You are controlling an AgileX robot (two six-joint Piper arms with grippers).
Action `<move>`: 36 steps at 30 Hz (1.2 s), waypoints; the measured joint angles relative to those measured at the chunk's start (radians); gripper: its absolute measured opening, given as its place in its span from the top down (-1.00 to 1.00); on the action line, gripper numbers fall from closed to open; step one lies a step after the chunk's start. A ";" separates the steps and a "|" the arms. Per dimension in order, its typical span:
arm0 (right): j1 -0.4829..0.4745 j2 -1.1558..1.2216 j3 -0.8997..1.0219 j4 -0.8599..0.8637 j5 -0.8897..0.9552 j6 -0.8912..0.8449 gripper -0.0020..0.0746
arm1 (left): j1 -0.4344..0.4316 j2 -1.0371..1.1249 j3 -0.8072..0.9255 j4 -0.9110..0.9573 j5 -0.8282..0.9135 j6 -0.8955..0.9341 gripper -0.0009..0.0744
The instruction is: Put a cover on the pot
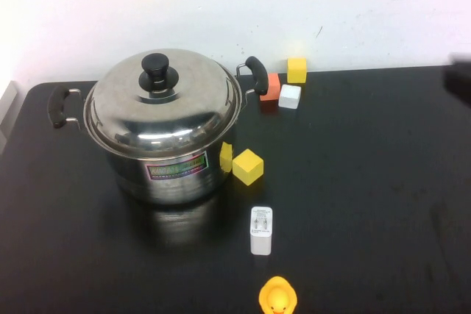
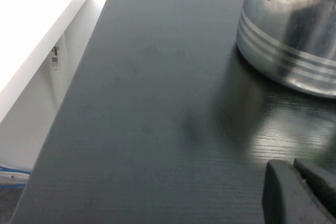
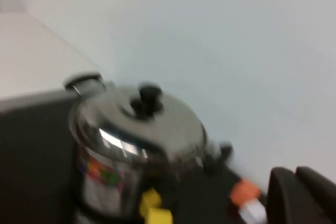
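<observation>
The shiny steel pot (image 1: 173,170) with black side handles and a colourful sticker stands on the left of the black table. The domed steel lid (image 1: 163,104) with its black knob (image 1: 155,70) sits on the pot. The pot's wall also shows in the left wrist view (image 2: 294,40), and the pot and lid show in the right wrist view (image 3: 131,150). My left gripper (image 2: 296,174) is shut and empty, raised over the table, off to the pot's side. My right gripper (image 3: 296,179) is shut and empty, raised well right of the pot, a dark blur at the high view's right edge (image 1: 461,79).
A yellow cube (image 1: 248,166) lies beside the pot. Orange (image 1: 271,87), white (image 1: 290,96) and yellow (image 1: 296,70) blocks sit at the back. A white charger (image 1: 261,230) and a rubber duck (image 1: 277,298) lie near the front.
</observation>
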 joint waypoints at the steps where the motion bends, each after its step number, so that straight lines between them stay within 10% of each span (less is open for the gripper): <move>1: 0.000 -0.031 0.051 0.000 0.025 0.000 0.92 | 0.000 0.000 0.000 0.000 0.000 0.000 0.98; 16: -0.001 -0.565 0.439 0.050 0.265 0.078 0.92 | 0.000 0.000 0.000 0.000 0.000 0.000 0.98; 26: -0.012 -0.628 0.515 1.402 0.790 -1.466 0.92 | 0.000 0.000 0.000 0.000 0.000 0.000 0.98; 36: -0.242 -0.834 0.639 1.650 0.945 -1.646 0.92 | 0.000 0.000 0.000 0.000 0.000 0.000 0.98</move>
